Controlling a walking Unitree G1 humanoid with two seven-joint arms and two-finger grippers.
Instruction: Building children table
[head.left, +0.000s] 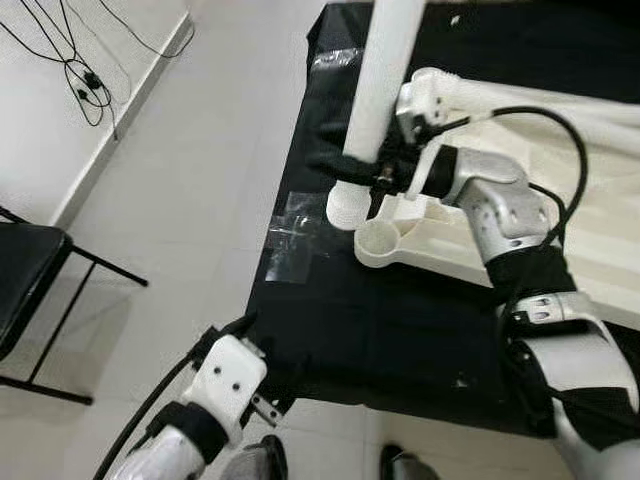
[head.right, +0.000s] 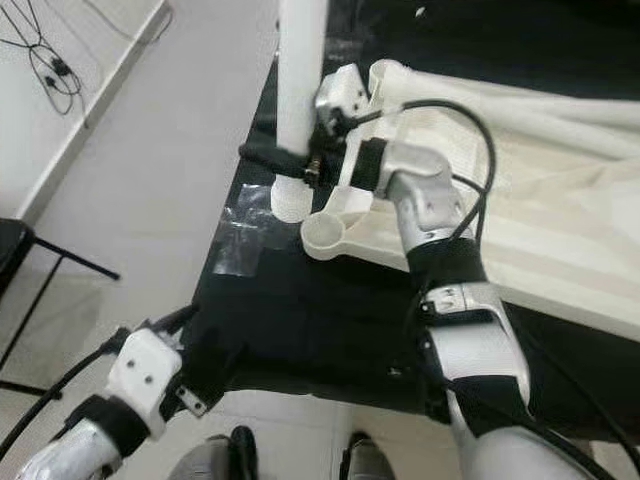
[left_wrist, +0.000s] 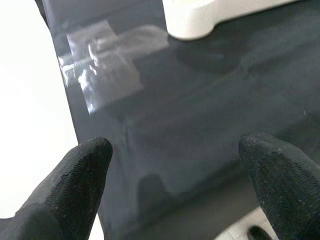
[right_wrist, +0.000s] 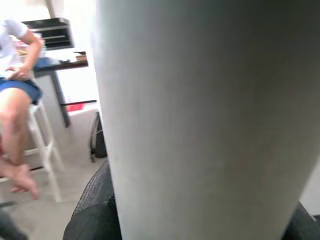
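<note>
The right gripper (head.left: 352, 165) is clamped on the smooth white cylindrical table leg (head.left: 378, 100), held upright just beside the round corner socket (head.left: 377, 240) of the cream tabletop (head.left: 560, 215) — both over a black cloth mat (head.left: 380, 330). The left gripper (left_wrist: 175, 175) hangs with fingers apart at the mat's near edge, pale tiled floor (head.left: 190, 190) alongside.

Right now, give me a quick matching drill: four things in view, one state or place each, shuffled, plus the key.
1. table leg
2. left gripper
3. clear tape
4. chair

A. open, over the black mat
B. standing on the floor, off the mat
C. upright, clamped in the right gripper
D. lying flat at the mat's edge

Pairs: 1-C, 2-A, 3-D, 4-B
</note>
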